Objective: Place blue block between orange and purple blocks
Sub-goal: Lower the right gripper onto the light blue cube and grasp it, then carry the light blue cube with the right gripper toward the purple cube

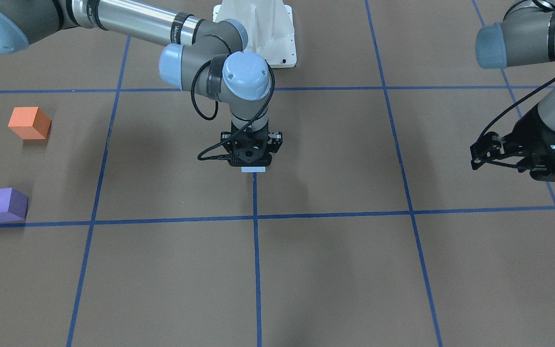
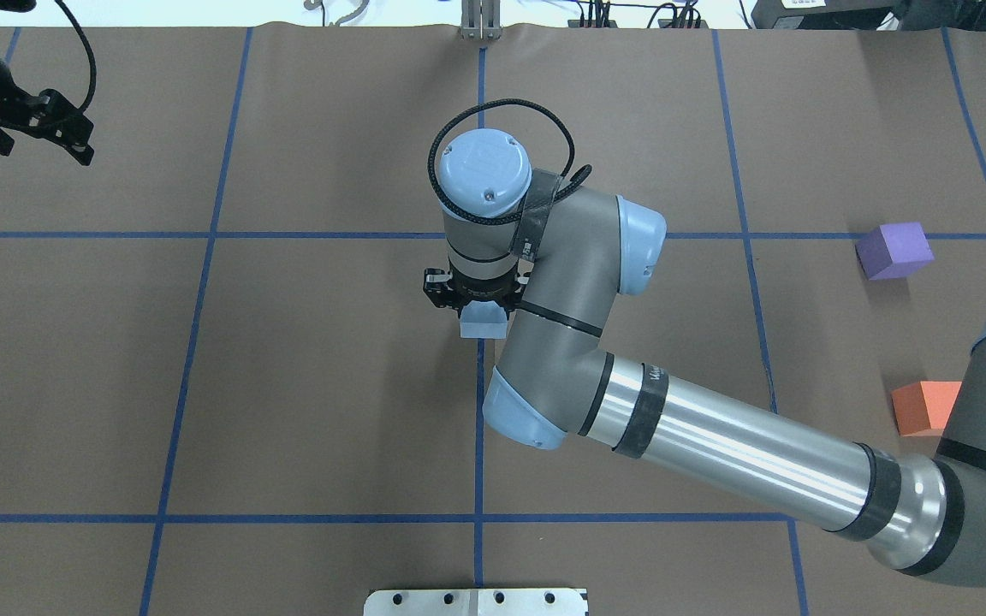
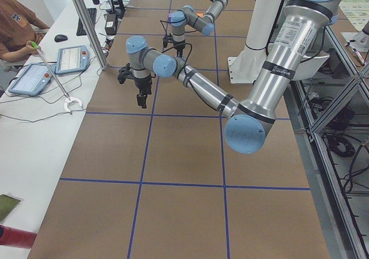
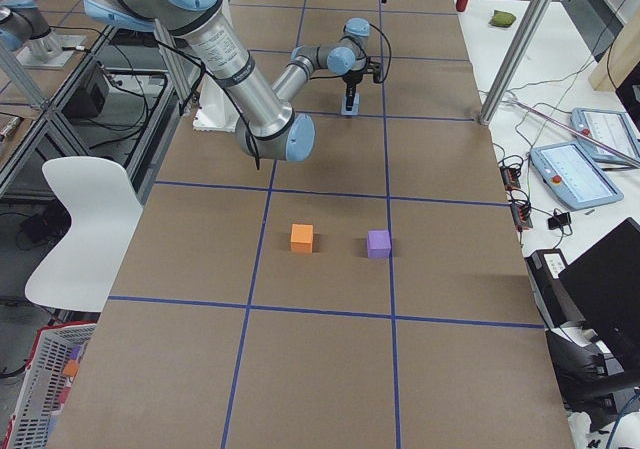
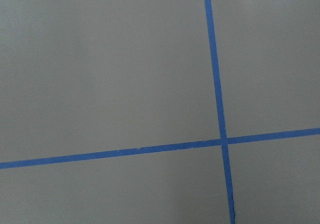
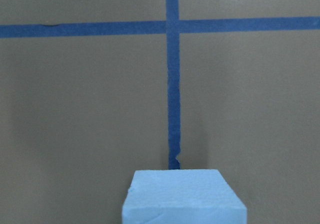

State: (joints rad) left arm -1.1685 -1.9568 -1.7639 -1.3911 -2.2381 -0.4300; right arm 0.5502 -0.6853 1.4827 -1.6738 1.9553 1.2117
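Brown tabletop (image 2: 330,385), ruled into squares by blue tape lines (image 2: 202,342), overhead view. At centre a light-blue foam cube (image 2: 484,321) hangs above a tape line, clenched in the right hand (image 2: 478,298). Well apart toward 3 o'clock lie the orange foam cube (image 2: 921,408) and the purple foam cube (image 2: 893,251), purple at 12 o'clock of orange. At 10 o'clock hovers the left hand (image 2: 78,133) — fingers spread, holding nothing.
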